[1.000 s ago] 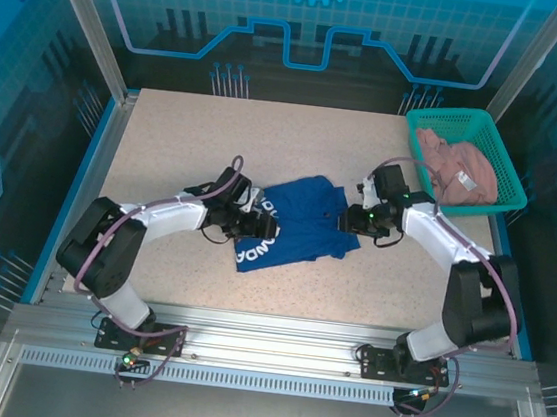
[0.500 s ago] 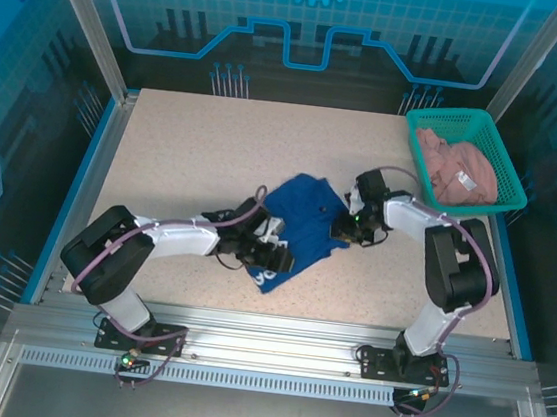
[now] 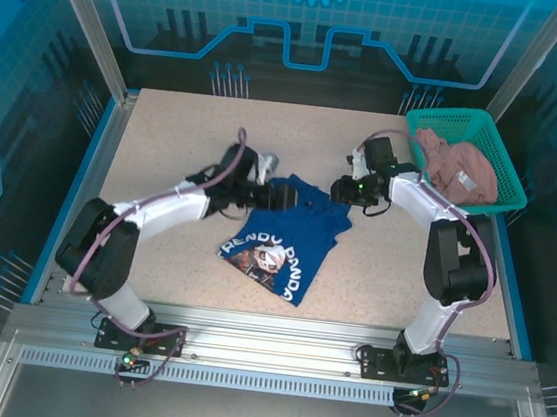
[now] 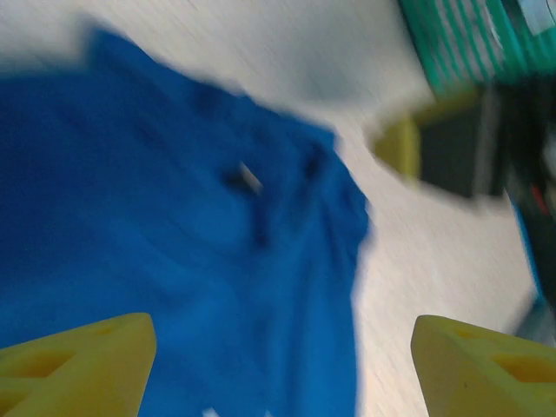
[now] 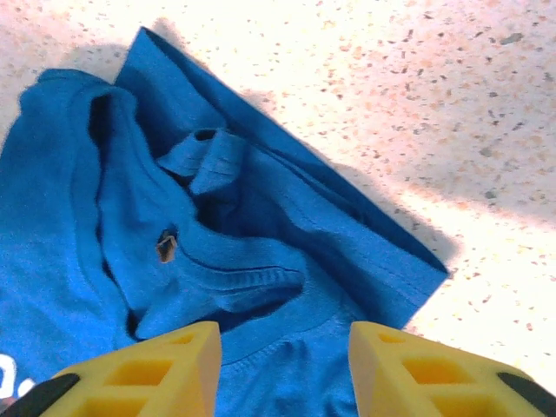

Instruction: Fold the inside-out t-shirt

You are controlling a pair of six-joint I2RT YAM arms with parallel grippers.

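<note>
At the near edge a ribbed aluminium rail [image 3: 263, 346] carries the 2 arm bases. Beyond it, near the middle of the speckled beige table [image 3: 187, 128], lies the inside-out t-shirt [image 3: 290, 238], soft royal-blue cotton. Its near part is spread flat as a slanted rectangle with pale lettering and a round graphic. Its far part is plain, rumpled, with a ribbed collar and a straight folded edge ending in a sharp corner. The left gripper [image 3: 278, 196] is over the shirt's far left edge, blocky yellow fingers [image 4: 78, 356] wide apart on nothing. The right gripper [image 3: 341, 190] is at the cloth's far right corner, fingers [image 5: 139, 369] apart, cloth beneath the gap. Bare tabletop lies open left, right and beyond. In the far right corner a green mesh basket [image 3: 453, 115] holds a crumpled pinkish-beige garment [image 3: 454, 168].
</note>
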